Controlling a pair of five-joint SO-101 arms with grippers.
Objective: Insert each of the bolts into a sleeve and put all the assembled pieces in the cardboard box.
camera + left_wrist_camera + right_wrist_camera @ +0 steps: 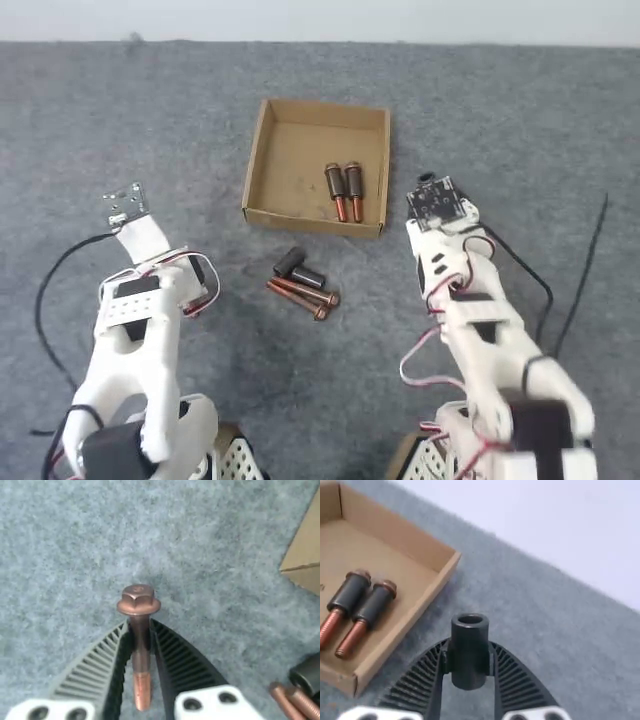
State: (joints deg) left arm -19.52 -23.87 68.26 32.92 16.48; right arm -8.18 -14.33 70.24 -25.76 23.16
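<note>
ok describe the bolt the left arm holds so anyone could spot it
From the cardboard box, go to the left gripper. The copper bolt is clamped there, hex head past the fingertips; the two other bare bolts lie flat by the black sleeves.

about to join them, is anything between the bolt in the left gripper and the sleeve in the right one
Nothing visible does. The left gripper is shut on the bolt, the right gripper on the sleeve. Two loose sleeves and two loose bolts lie on the mat between the arms, seemingly beneath that path.
</note>
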